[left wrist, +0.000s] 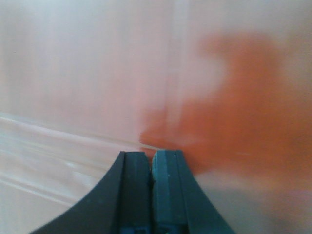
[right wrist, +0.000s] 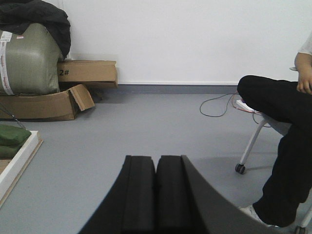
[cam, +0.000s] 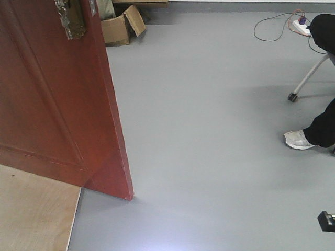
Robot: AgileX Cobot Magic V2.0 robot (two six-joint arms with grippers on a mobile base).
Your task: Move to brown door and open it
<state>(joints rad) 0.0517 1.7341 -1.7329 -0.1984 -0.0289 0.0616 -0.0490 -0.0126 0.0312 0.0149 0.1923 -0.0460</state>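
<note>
Glossy mahogany brown door [cam: 52, 104], recessed moulding, brass lock plate [cam: 70, 21].

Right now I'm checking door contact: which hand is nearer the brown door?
Left. The left hand is shut, close up against the brown door; the right hand faces open floor, with no door in its view.

1. An open cardboard box [right wrist: 46, 103] lay on the grey floor [cam: 209, 157] by the wall.
2. A seated person [right wrist: 282, 126] in black trousers wore a white shoe [cam: 298, 139].
3. A power strip [cam: 301, 24] trailed thin cables.
</note>
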